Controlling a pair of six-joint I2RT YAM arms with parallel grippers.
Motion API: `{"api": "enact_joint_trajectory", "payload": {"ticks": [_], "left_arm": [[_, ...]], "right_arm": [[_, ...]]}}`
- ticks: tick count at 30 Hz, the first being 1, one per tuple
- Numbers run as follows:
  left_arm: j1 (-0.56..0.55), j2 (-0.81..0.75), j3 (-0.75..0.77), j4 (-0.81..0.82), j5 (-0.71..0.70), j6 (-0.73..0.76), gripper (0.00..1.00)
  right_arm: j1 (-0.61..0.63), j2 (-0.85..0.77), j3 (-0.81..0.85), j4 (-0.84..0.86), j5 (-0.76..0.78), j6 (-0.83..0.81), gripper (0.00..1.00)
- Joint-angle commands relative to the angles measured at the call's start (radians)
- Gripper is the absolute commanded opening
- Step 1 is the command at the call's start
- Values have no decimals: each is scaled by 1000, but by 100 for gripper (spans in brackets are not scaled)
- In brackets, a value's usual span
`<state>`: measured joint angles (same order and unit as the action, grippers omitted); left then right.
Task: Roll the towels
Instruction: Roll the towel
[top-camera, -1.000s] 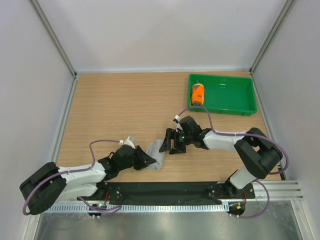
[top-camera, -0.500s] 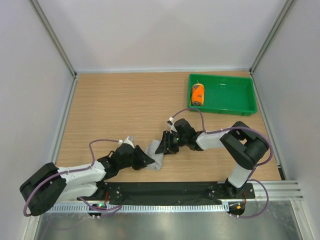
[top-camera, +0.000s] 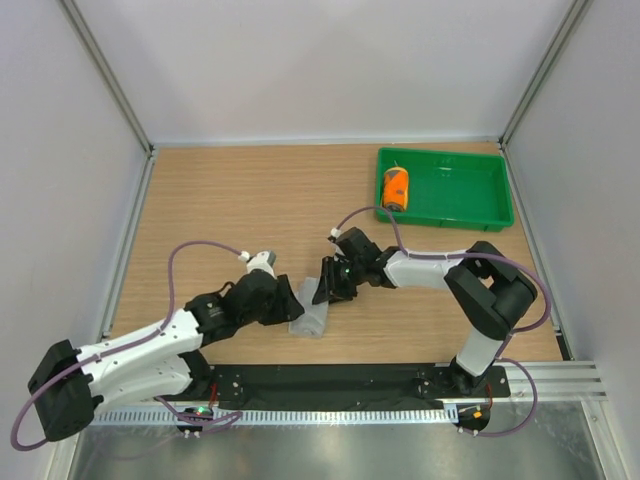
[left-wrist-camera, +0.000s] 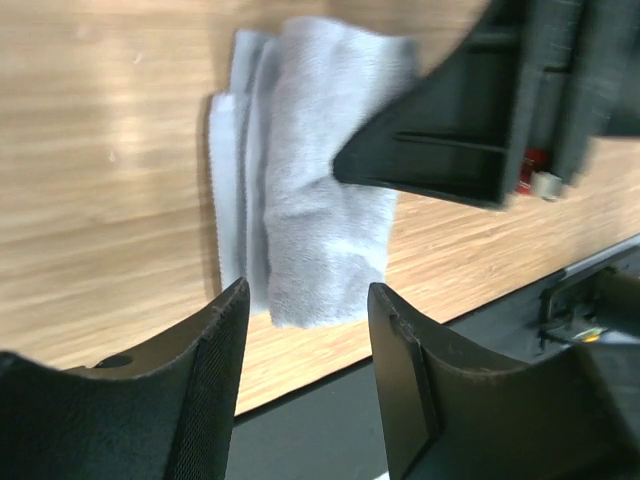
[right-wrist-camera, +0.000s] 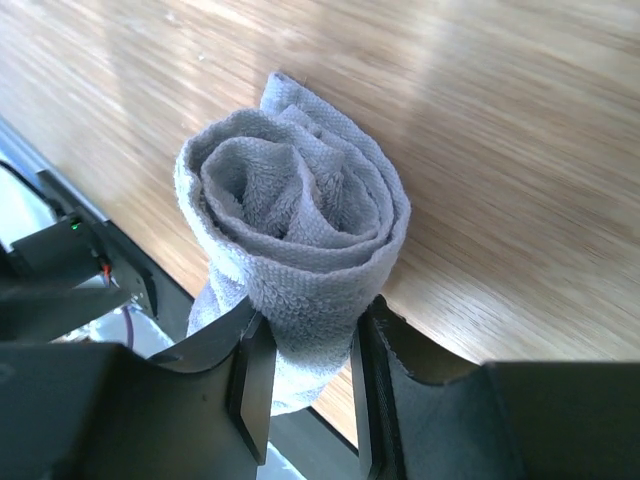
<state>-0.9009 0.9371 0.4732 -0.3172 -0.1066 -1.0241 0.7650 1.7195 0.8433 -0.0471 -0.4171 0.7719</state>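
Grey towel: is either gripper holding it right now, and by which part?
The right gripper pinches the rolled grey towel across the end of the roll nearest its camera. The left gripper stands open, gripping nothing.

The pale wood-grain bench (top-camera: 230, 200) carries 2 things directly. A light grey towel (top-camera: 311, 320), rolled up, lies near the front edge, at about 6 o'clock from the bench's middle. A green plastic tray (top-camera: 447, 223) sits toward the far corner at 2 o'clock, well apart from it.
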Motion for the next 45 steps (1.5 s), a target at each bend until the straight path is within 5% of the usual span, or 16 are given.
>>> {"api": "enact_joint_trajectory", "payload": {"ticks": [1, 15, 29, 36, 45], "left_arm": [[-79, -15, 99, -123, -157, 165, 52], [-368, 299, 231, 26, -424, 291, 53], [-371, 379, 101, 168, -436, 223, 51], [-369, 299, -16, 230, -410, 139, 48], [-369, 215, -100, 247, -400, 79, 48]], "right_arm": [[10, -11, 54, -203, 118, -69, 35], [49, 69, 204, -395, 181, -115, 39], [54, 75, 244, -424, 159, -129, 46], [49, 81, 283, -447, 172, -143, 75], [34, -53, 244, -338, 147, -123, 95]]}}
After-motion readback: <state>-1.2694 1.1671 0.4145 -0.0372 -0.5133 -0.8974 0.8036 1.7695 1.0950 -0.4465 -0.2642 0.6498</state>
